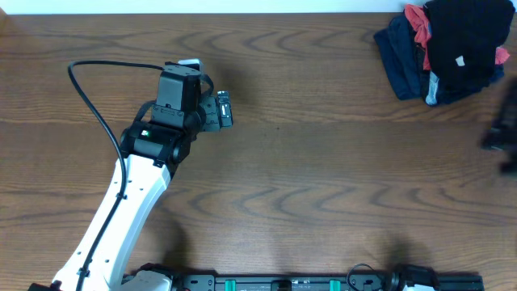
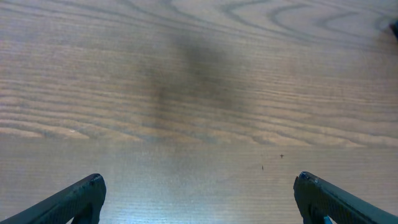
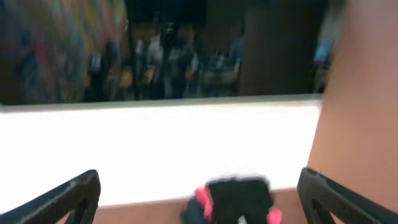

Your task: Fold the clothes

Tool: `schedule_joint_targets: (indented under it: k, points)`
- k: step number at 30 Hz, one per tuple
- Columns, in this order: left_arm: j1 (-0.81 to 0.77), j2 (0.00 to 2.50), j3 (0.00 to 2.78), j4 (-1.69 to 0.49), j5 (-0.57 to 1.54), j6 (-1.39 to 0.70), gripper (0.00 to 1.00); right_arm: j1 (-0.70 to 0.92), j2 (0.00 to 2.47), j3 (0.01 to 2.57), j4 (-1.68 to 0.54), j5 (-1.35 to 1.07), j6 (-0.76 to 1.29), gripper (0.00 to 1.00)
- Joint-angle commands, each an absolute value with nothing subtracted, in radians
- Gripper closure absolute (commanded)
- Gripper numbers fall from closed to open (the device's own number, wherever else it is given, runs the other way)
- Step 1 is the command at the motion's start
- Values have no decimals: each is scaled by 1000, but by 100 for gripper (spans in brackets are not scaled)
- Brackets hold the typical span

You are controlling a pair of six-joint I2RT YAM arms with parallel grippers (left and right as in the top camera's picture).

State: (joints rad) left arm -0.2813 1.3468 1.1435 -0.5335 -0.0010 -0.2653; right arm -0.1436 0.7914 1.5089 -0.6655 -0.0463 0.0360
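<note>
The black shirt (image 1: 462, 32) lies crumpled on top of a pile at the table's far right corner, with a small white tag (image 1: 460, 61) showing. The blurred right wrist view shows it low in the frame (image 3: 239, 196). My right gripper (image 3: 199, 177) is open and empty, held in the air short of the pile. In the overhead view it is a dark blur at the right edge (image 1: 502, 133). My left gripper (image 1: 223, 109) is open and empty over bare wood far left of the pile; its fingers (image 2: 199, 199) show nothing between them.
A red shirt (image 1: 418, 24) and dark navy garments (image 1: 400, 56) lie under and beside the black shirt in the same pile. A black cable (image 1: 93, 105) loops off the left arm. The wooden table (image 1: 323, 162) ends at a white wall at the back.
</note>
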Motion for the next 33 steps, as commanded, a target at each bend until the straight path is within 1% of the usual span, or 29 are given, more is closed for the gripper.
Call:
schedule_joint_targets:
  k: [1, 10, 14, 16, 23, 29, 33]
  points:
    - [-276, 1353, 1147, -533, -12, -261, 2, -102, 721, 1262, -558, -99, 28, 1]
    - [-276, 1353, 1147, -533, -12, -261, 2, -30, 398, 626, -195, -133, 28, 1]
    - [-276, 1353, 1147, -533, -12, -261, 2, -30, 239, 379, -75, -159, 29, 1]
    - [-276, 1353, 1147, -533, -12, -260, 2, -30, 173, 293, -51, -163, 29, 1]
    - [-276, 1353, 1147, -533, -12, -260, 2, 1, 3, 98, -31, -110, 29, 1]
    - [-276, 1353, 1147, -533, -12, -260, 2, 26, 5, 36, -25, -7, 95, 1]
    - [-276, 1353, 1147, -533, -12, -261, 2, 30, 5, 4, -60, -7, 100, 1]
